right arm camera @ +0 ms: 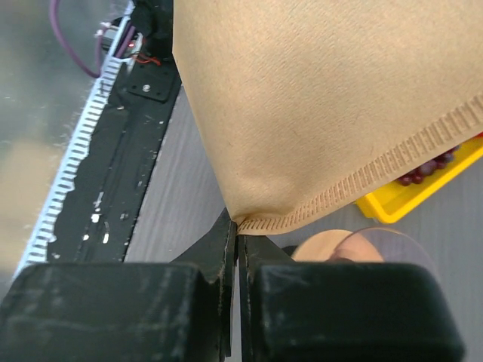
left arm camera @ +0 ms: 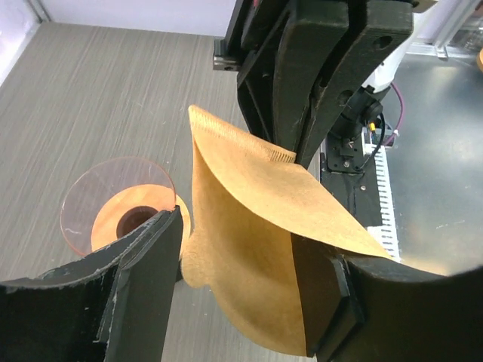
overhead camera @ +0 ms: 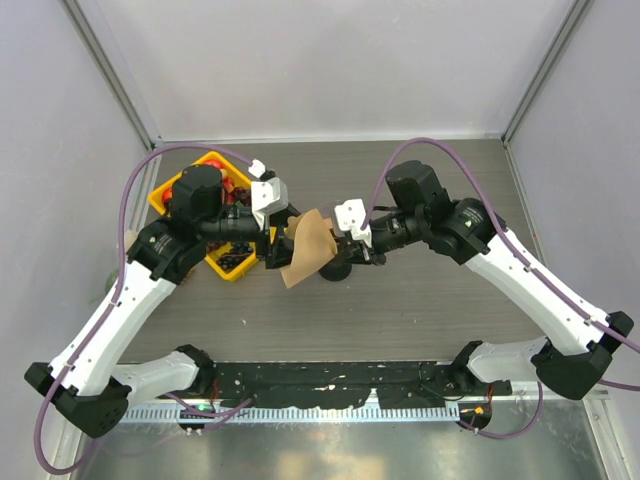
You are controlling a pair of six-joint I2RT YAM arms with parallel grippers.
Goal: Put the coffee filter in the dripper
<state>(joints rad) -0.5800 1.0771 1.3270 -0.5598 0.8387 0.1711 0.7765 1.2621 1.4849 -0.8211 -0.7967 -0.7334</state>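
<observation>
The right gripper (right arm camera: 236, 226) is clenched on the crimped corner of the coffee filter (left arm camera: 256, 219), holding it in the air near the table's middle, just beside the dripper (left arm camera: 113, 200). The left gripper (left arm camera: 238, 253) is released, its jaws apart on either side of the paper. A yellow tray (right arm camera: 392, 204) sits toward the left edge.

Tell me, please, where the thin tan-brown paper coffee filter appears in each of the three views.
Top external: the tan-brown paper coffee filter is at centre, between the two arms' wrists.
Left wrist: it fills the lower middle, between that camera's own fingers.
Right wrist: it covers the upper right.
Shared landmark: the black right gripper, pinching the filter's crimped corner in every view.
</observation>
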